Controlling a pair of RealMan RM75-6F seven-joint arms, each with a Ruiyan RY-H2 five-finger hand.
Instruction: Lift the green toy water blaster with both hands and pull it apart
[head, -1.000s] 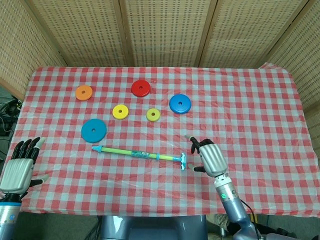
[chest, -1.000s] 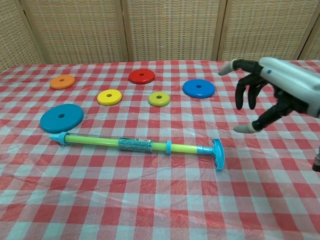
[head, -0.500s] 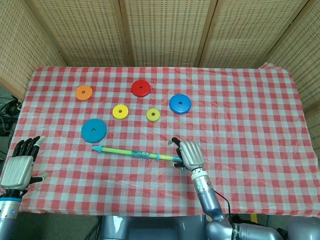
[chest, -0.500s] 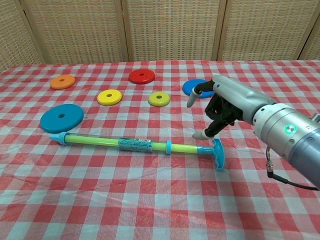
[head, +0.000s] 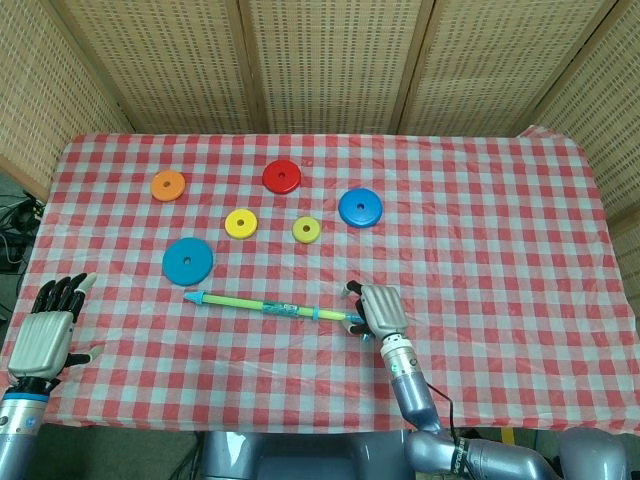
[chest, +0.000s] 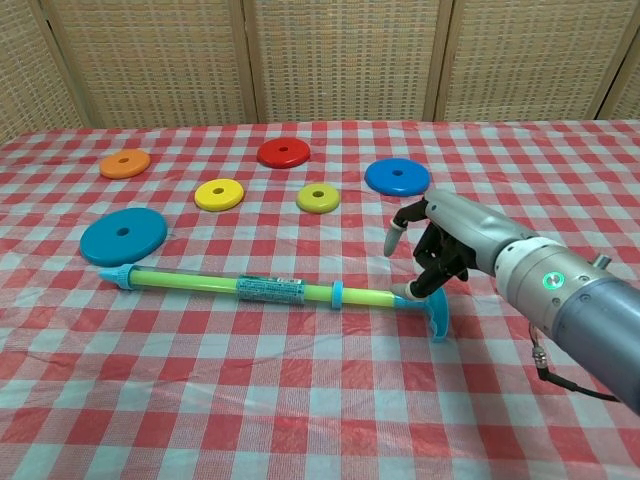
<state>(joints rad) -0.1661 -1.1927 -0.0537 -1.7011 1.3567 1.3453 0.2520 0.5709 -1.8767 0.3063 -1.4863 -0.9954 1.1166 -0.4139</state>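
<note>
Nearest me, my left hand (head: 45, 335) sits at the table's near left edge, raised over the cloth in the head view, fingers spread apart and holding nothing; it is well apart from everything on the table and does not appear in the chest view.

My right hand (chest: 445, 250) is down at the T-handle end of the green toy water blaster (chest: 270, 290); its fingers (chest: 425, 285) curl downward over the blue handle, one fingertip touching the rod just beside it, while another finger sticks out forward; I cannot tell whether the grip has closed around the handle.

The blaster lies flat on the red checked tablecloth (head: 480, 230), in the near half of the table, blue nozzle tip toward the left, handle toward the right.

Just behind the nozzle end lies the large blue disc (chest: 123, 236); farther back, the yellow disc (chest: 218, 194) and the smaller olive-yellow disc (chest: 318, 197); beyond those, the orange disc (chest: 124, 162), the red disc (chest: 283, 152) and a second blue disc (chest: 397, 176); woven panels (head: 330, 60) close the back.
</note>
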